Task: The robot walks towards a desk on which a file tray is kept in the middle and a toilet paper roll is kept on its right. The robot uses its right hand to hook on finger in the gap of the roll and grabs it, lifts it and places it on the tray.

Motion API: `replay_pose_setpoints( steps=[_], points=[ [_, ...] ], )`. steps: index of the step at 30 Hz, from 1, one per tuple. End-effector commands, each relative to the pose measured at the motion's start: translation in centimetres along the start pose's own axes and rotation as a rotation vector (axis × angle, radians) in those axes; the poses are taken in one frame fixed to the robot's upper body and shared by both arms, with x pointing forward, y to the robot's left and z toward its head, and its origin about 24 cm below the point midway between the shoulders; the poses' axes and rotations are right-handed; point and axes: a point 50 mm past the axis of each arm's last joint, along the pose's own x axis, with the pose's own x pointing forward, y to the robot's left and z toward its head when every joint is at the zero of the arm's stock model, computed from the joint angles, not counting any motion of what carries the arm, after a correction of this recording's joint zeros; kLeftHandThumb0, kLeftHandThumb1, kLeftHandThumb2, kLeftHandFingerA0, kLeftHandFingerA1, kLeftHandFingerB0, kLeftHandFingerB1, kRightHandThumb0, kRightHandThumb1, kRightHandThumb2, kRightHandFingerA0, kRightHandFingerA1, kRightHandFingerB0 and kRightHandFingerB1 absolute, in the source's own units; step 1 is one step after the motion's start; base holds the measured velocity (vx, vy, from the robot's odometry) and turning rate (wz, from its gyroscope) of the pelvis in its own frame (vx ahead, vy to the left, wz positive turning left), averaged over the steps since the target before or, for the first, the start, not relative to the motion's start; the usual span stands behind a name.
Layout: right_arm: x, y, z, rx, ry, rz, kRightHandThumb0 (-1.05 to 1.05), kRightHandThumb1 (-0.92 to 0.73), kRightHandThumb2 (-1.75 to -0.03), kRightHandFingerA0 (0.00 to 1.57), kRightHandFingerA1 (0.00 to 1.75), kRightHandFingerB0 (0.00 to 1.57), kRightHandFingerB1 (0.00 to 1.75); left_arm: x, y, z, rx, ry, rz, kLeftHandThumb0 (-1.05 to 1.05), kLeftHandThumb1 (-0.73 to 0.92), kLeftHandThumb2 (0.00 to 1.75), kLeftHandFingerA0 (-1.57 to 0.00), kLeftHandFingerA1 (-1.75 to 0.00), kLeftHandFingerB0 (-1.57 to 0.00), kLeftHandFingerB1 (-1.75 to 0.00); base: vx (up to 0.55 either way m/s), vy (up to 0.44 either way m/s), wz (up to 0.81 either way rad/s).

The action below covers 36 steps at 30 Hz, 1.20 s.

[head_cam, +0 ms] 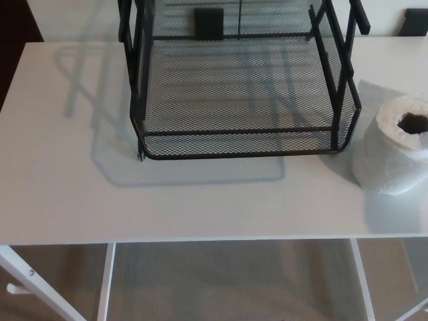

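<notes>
A black wire-mesh file tray (pixel 241 154) stands in the middle of the white desk (pixel 67 187), its basket holding nothing. To its right, at the picture's right edge, a white toilet paper roll (pixel 384 160) stands on end with its dark core hole (pixel 412 123) facing up. A small gap separates the roll from the tray's right wall. The roll is partly cut off by the picture's edge. Neither of my hands shows in the head view.
The desk's front edge (pixel 214 239) runs across the lower picture, with white legs (pixel 105 281) and carpeted floor below. A dark object (pixel 416 21) sits at the far right back. A grey shadow (pixel 394 214) lies on the desk in front of the roll.
</notes>
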Motion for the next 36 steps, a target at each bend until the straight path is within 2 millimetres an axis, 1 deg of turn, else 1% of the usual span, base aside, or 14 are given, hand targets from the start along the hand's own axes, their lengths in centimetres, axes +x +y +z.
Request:
replay_pose_setpoints(
  steps=[1,7,8,12,13,21,22,23,24,27,28,29,33,36],
  points=[
    [-0.2,-0.7,0.6,-0.074,0.001,-0.010,-0.57,-0.61,-0.61,0.20,0.41,0.08,0.21,-0.1,0.7,-0.1,0.018,0.030,0.017,-0.88,0.81,0.78,-0.34,-0.57,-0.19,-0.44,0.00,0.000,0.00],
    [-0.1,-0.7,1.2,-0.061,-0.034,-0.034,-0.58,-0.62,-0.58,0.24,0.43,0.08,0.27,-0.1,0.8,-0.1,0.013,0.034,0.018,-0.82,0.71,1.06,-0.34,-0.61,-0.19,-0.52,0.00,0.000,0.00],
    [-0.1,-0.6,1.3,-0.050,-0.044,-0.035,-0.57,-0.60,-0.60,0.23,0.44,0.11,0.23,-0.1,0.8,-0.2,0.012,0.034,0.017,-0.83,0.92,0.67,-0.35,-0.55,-0.20,-0.42,0.00,0.000,0.00],
    [0.0,-0.1,1.5,-0.060,-0.060,-0.024,-0.64,-0.46,-0.82,0.23,0.54,0.06,0.35,-0.1,0.8,-0.3,-0.010,0.039,0.019,-0.83,0.90,0.68,-0.32,-0.56,-0.20,-0.43,0.00,0.000,0.00],
    [0.0,0.1,1.5,-0.063,-0.053,-0.016,-0.63,-0.46,-0.81,0.21,0.52,0.05,0.33,-0.1,0.9,-0.3,-0.022,0.043,0.021,-0.82,0.70,1.02,-0.27,-0.58,-0.18,-0.50,0.00,0.000,0.00],
    [0.3,0.9,1.6,-0.071,-0.050,0.022,-0.56,-0.60,-0.60,0.23,0.41,0.10,0.23,0.0,0.9,-0.3,-0.005,0.044,0.029,-0.84,0.71,1.04,-0.27,-0.59,-0.19,-0.51,0.00,0.000,0.00],
    [0.3,1.0,1.7,-0.069,-0.054,0.031,-0.56,-0.60,-0.61,0.23,0.41,0.10,0.23,0.0,0.9,-0.3,0.012,0.043,0.030,-0.84,0.92,0.67,-0.29,-0.54,-0.22,-0.42,0.00,0.000,0.00],
    [0.4,1.0,1.7,-0.075,-0.054,0.038,-0.56,-0.60,-0.60,0.23,0.41,0.10,0.23,0.0,0.9,-0.3,0.009,0.043,0.031,-0.84,0.71,1.03,-0.27,-0.59,-0.19,-0.51,0.00,0.000,0.00],
    [0.4,1.1,1.8,-0.076,-0.054,0.041,-0.56,-0.60,-0.60,0.23,0.42,0.10,0.23,0.0,0.9,-0.3,0.003,0.041,0.030,-0.82,0.91,0.67,-0.29,-0.55,-0.22,-0.42,0.00,0.000,0.00],
    [0.3,1.3,1.7,-0.074,-0.046,0.042,-0.56,-0.60,-0.60,0.24,0.41,0.10,0.23,0.1,0.9,-0.1,0.002,0.039,0.030,-0.82,0.91,0.67,-0.29,-0.54,-0.22,-0.42,0.00,0.000,0.00],
    [0.4,1.5,1.6,-0.073,-0.043,0.052,-0.57,-0.61,-0.58,0.23,0.40,0.09,0.28,0.1,1.0,-0.1,0.005,0.040,0.029,-0.82,0.71,1.03,-0.27,-0.58,-0.19,-0.51,0.00,0.000,0.00],
    [0.4,1.7,1.6,-0.075,-0.038,0.063,-0.57,-0.60,-0.60,0.21,0.40,0.10,0.23,0.1,1.0,0.0,0.007,0.038,0.027,-0.82,0.91,0.68,-0.31,-0.54,-0.21,-0.41,0.00,0.000,0.00],
    [0.4,1.9,1.7,-0.093,-0.028,0.073,-0.57,-0.60,-0.61,0.21,0.39,0.09,0.23,0.0,1.0,0.1,0.006,0.035,0.021,-0.83,0.92,0.67,-0.31,-0.56,-0.21,-0.43,0.00,0.000,0.00],
    [0.6,2.3,1.8,-0.087,-0.033,0.077,-0.54,-0.60,-0.60,0.22,0.38,0.11,0.23,0.2,1.1,0.3,-0.007,0.033,0.028,-0.82,0.71,1.03,-0.29,-0.60,-0.18,-0.51,0.00,0.000,0.00]
  ],
)
